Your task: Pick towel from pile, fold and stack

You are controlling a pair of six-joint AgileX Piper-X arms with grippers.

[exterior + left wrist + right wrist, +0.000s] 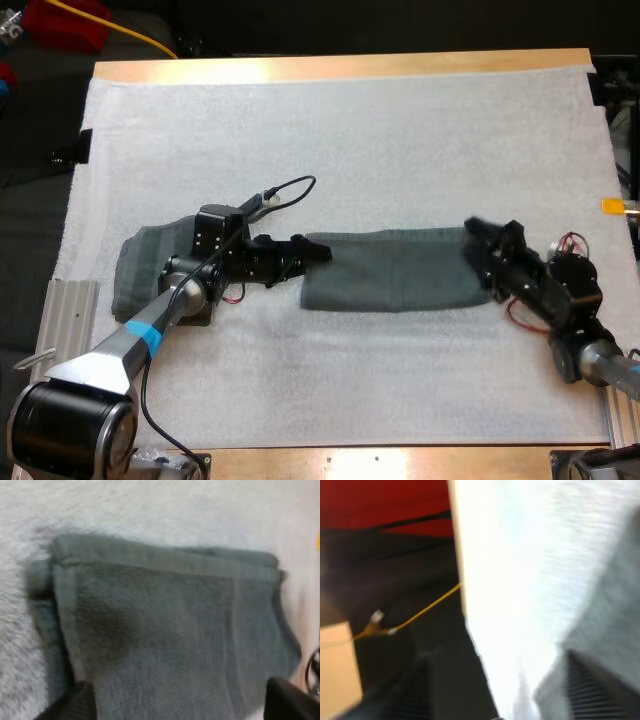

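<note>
Grey-green folded towel [400,270] lies flat mid-mat, with a released gripper at each end.
From above, the left gripper [318,252] sits at the towel's left end and the right gripper [478,250] at its right end, on the fuzzy white mat [350,130] covering the wooden table [340,67]. The left arm partly hides a second dark towel [140,275] at the left of the mat. The left wrist view adds the weave: a flat hem band along two edges and a lower layer peeking out at one side. Its black fingers [75,705] stand wide apart, gripping nothing. The right wrist view, tilted, has ribbed fingers [592,692] likewise spread, one beside the towel, and a yellow cable [422,611] past the mat's edge.
</note>
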